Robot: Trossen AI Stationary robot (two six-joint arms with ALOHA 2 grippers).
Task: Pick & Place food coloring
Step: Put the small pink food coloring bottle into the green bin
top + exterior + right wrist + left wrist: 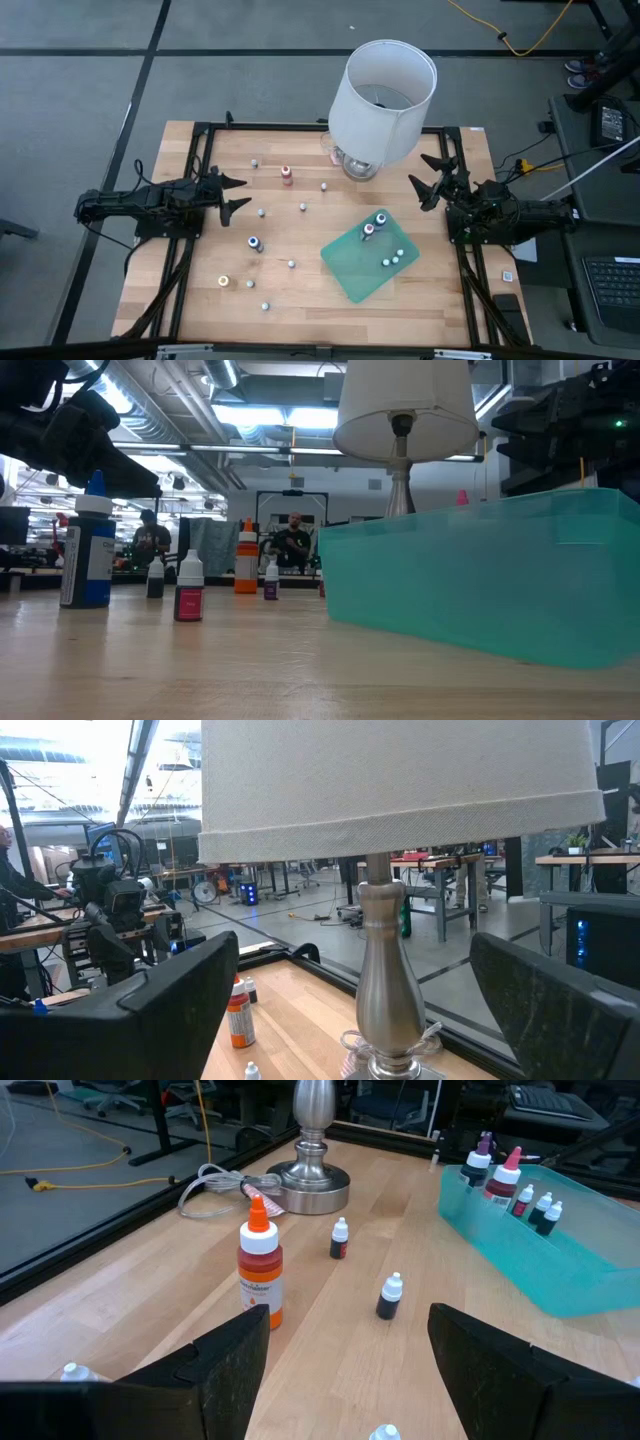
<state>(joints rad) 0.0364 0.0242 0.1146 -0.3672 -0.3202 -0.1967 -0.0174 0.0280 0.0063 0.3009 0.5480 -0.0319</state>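
The lamp [380,95] is the biggest hazard: tall, top-heavy, standing at the far edge of the worktop [200,300]. Its cord lies coiled at the base, and an arm swinging past or snagging that cord would likely topple it onto the bottles.

The teal tray [352,275] sits just in front of the lamp, toward the right arm. It is light-looking and tilted askew, so a bottle dropped against its wall instead of inside could shove it or bounce out. A few bottles [374,225] already stand in its lamp-side corner; a careless drop may knock them over.

The left end effector [232,192] waits left of the lamp, jaws partly apart and empty. The right end effector [428,180] waits just right of the lamp, jaws spread wide and empty; its closeness to the shade is the likeliest cause of a bump.

The loose food coloring is scattered left of and in front of the lamp: an orange bottle [287,175] near it, a blue one [254,243] farther out, a yellow one [224,282] farthest. Being tiny and narrow, they may tip or squirt sideways from an off-centre pinch.
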